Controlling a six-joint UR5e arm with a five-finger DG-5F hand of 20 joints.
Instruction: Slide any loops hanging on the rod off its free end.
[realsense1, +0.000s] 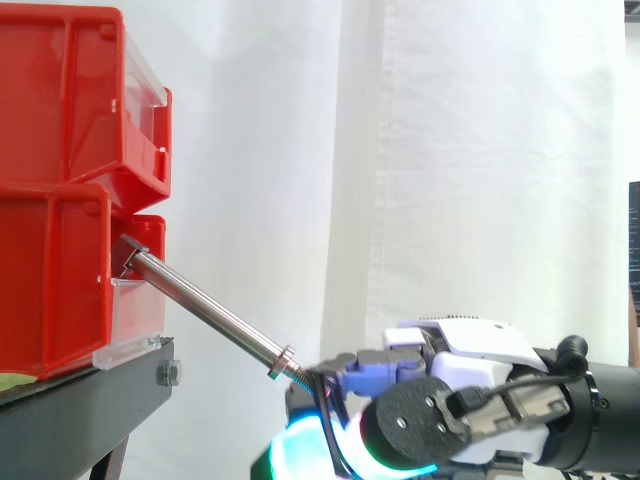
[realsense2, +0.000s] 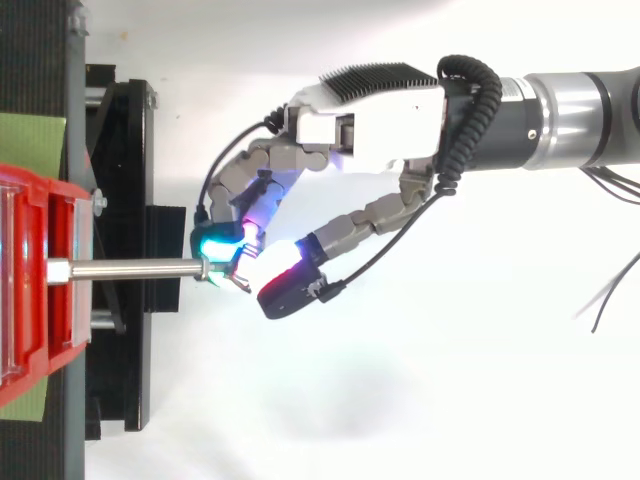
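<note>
Rod (realsense1: 205, 312) slanting from red bin (realsense1: 60, 290), collar and threaded tip at its free end, close against hand (realsense2: 370, 130), grasp cannot be told.

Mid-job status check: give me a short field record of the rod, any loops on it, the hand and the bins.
rod: metal rod juts from the lower red bin, sloping down toward its free end
free end: collar with a threaded tip
loops on shaft: none seen between bin and collar
hand: hand right at the rod's free end
bins: upper red bin stacked on the lower, on the black stand
</note>
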